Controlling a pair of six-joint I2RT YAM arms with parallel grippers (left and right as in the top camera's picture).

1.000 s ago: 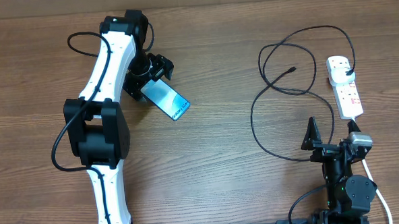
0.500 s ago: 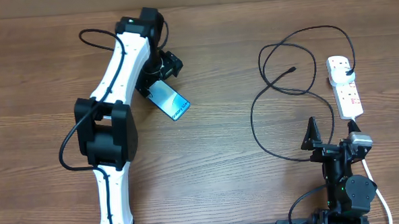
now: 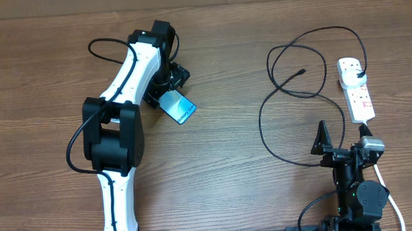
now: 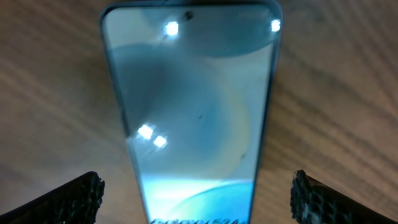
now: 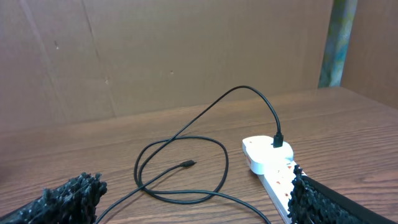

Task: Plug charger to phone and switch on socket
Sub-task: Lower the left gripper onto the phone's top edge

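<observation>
The phone point(image 3: 180, 109) lies flat and slanted on the wooden table, its light blue screen up; its far end is hidden under my left gripper point(image 3: 166, 89). In the left wrist view the phone point(image 4: 193, 106) runs up the middle, and my left gripper point(image 4: 196, 190) is open with one finger on each side of it, apart from its edges. The charger's black cable point(image 3: 281, 91) lies in loose loops at the right, its plug tip point(image 3: 301, 72) free on the wood, its adapter point(image 3: 359, 74) in the white socket point(image 3: 359, 98). My right gripper point(image 3: 343, 139) is open near the front edge, above part of the cable point(image 5: 186, 134) and short of the socket point(image 5: 267, 165).
A thick white cord point(image 3: 387, 191) runs from the socket toward the front right. A brown cardboard wall point(image 5: 155, 56) stands behind the table. Bare wood lies between the phone and the cable loops.
My left arm has lowered its open gripper over the phone's far end. The phone, the cable and the right arm have not moved.
</observation>
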